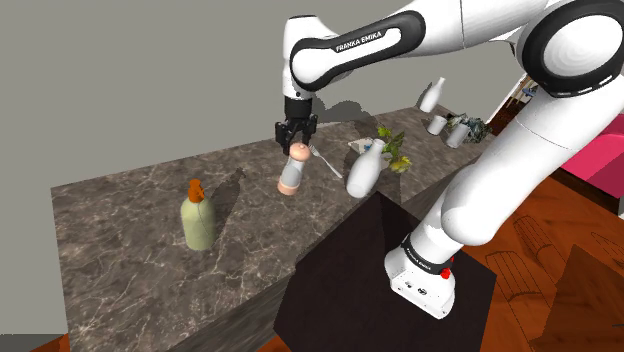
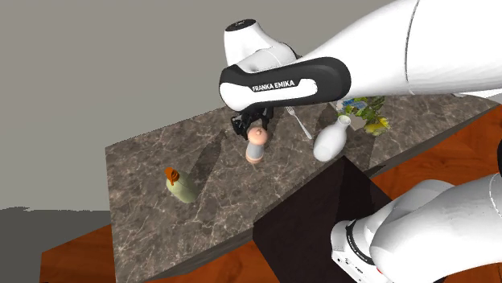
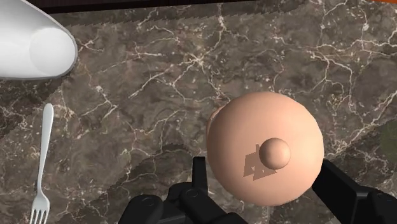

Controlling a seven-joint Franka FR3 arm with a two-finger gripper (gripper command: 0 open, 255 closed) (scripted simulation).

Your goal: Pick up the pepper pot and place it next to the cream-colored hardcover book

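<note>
The pepper pot [image 1: 290,172] is a pinkish-tan mill with a rounded top and a small knob, standing upright on the dark marbled counter [image 1: 130,240]. My gripper [image 1: 297,143] comes straight down over it, and the black fingers are open, not yet holding it. In the wrist view the pot's domed head [image 3: 264,146] sits between the two fingers [image 3: 200,172], which do not press against its sides. In the second exterior view the arm's link hides most of the gripper [image 2: 256,127], and the pot [image 2: 256,147] stands on the counter just below it.
A white vase [image 1: 365,170] and a fork [image 1: 325,160] lie just to the shoulder view's right of the pot. A green bottle with an orange top [image 1: 198,218] stands to its left. A leafy plant [image 1: 395,148], cups [image 1: 437,124] and a white bottle [image 1: 431,96] stand farther right.
</note>
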